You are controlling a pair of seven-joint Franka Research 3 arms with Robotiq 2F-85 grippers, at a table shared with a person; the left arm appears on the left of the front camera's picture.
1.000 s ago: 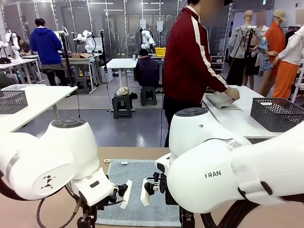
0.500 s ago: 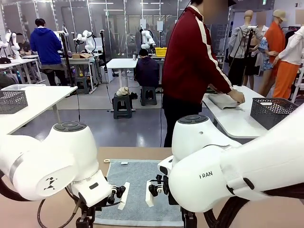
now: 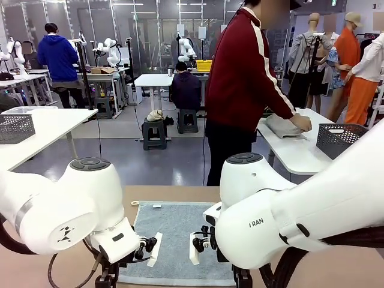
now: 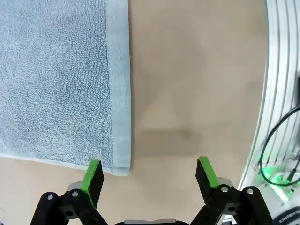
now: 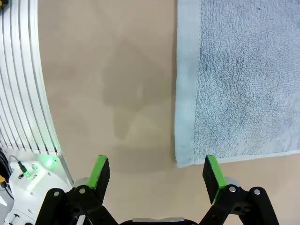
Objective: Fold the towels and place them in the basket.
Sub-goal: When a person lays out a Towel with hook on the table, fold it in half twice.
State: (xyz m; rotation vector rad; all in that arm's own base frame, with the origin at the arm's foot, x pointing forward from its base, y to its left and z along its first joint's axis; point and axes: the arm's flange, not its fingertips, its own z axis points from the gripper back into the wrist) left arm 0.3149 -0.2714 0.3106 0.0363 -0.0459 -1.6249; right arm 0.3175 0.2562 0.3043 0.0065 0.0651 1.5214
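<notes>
A grey-blue towel (image 3: pixel 174 240) lies flat on the brown table between my two arms, its small label tab (image 3: pixel 157 206) at the far edge. My left gripper (image 4: pixel 150 172) hangs open just above the table, one green pad (image 4: pixel 93 174) over the towel's (image 4: pixel 56 75) near corner. My right gripper (image 5: pixel 155 172) is open too, one pad (image 5: pixel 211 174) right by the towel's (image 5: pixel 239 75) other near corner. A dark grey lattice basket (image 3: pixel 347 141) stands on the white table at the right. There a person in a red jacket presses both hands on a folded grey towel (image 3: pixel 283 127).
Another dark lattice basket (image 3: pixel 15 127) sits on the white table at the left. A ribbed aluminium rail (image 4: pixel 281 93) with cables and a green light shows beside each of my grippers in the wrist views. Bare brown tabletop (image 4: pixel 187 70) flanks the towel.
Both arms have sunk lower and drawn toward the towel's near edge. The person has leaned further over the right table, hands sliding along the folded towel.
</notes>
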